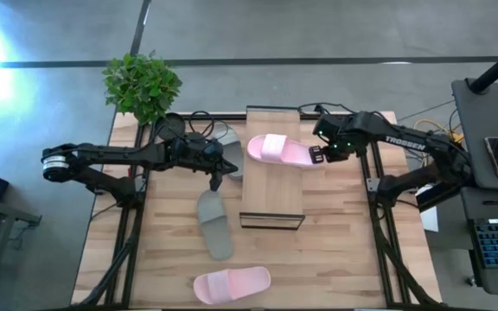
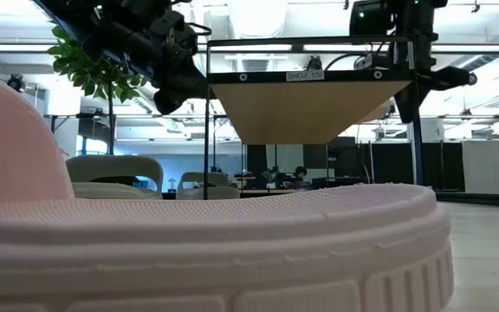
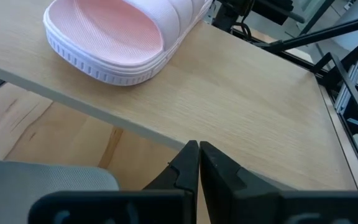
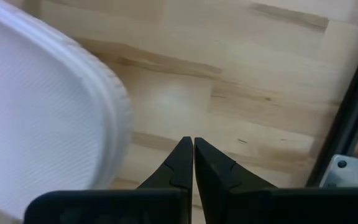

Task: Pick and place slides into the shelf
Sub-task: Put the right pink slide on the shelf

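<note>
One pale pink slide (image 1: 282, 151) lies sole-down across the shelf (image 1: 271, 194) top, one end jutting over the shelf's right edge. My right gripper (image 1: 316, 156) is shut just off that end (image 4: 48, 106), apart from it. My left gripper (image 1: 217, 181), also shut (image 3: 199, 149), points mostly sideways towards the shelf, between the shelf's left edge and a grey-green slide (image 1: 214, 223) flat on the table. A second grey-green slide (image 1: 230, 141) lies left of the shelf's far end, partly hidden by my left arm. The other pink slide (image 1: 232, 283) rests at the table's near edge and fills the low view (image 2: 232, 251).
A potted plant (image 1: 143, 84) stands at the table's far left corner, with cables (image 1: 199, 119) along the far edge. Dark frame rails (image 1: 379, 207) run along both sides of the table. Bare wood (image 1: 335, 250) shows right of the shelf and towards the near right.
</note>
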`<move>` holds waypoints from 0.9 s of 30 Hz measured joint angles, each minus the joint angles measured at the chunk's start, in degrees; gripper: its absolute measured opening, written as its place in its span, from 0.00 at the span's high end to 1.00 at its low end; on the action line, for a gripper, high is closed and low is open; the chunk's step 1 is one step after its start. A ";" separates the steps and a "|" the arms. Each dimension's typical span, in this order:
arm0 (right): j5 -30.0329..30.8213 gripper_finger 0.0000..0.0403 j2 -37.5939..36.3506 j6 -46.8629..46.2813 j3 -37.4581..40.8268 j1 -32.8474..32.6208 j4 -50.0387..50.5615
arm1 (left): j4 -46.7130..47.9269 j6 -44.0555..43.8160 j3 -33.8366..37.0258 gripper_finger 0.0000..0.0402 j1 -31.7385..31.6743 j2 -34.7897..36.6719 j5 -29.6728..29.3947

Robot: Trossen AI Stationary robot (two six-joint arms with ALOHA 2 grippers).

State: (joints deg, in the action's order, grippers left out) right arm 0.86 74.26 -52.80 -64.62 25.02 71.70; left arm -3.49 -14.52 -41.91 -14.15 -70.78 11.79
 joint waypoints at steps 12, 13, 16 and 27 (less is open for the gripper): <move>-3.21 0.98 0.18 -1.18 -3.35 -1.38 -9.21 | 0.20 -0.04 0.15 1.00 -0.02 0.00 0.00; -3.17 0.98 0.42 -0.91 -3.77 -1.37 -9.60 | 0.20 -0.04 0.15 1.00 -0.02 0.00 0.00; -1.33 0.98 1.76 0.38 -4.40 -0.98 -9.61 | 0.20 -0.04 0.17 1.00 -0.02 0.00 0.00; 3.38 0.98 4.22 3.85 -5.03 -0.15 -10.69 | 4.48 -0.04 0.37 1.00 -0.02 0.00 -0.37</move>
State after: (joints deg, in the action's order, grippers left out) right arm 4.24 78.48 -48.94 -69.65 24.86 61.01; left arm 0.99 -14.57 -41.54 -14.17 -70.78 11.42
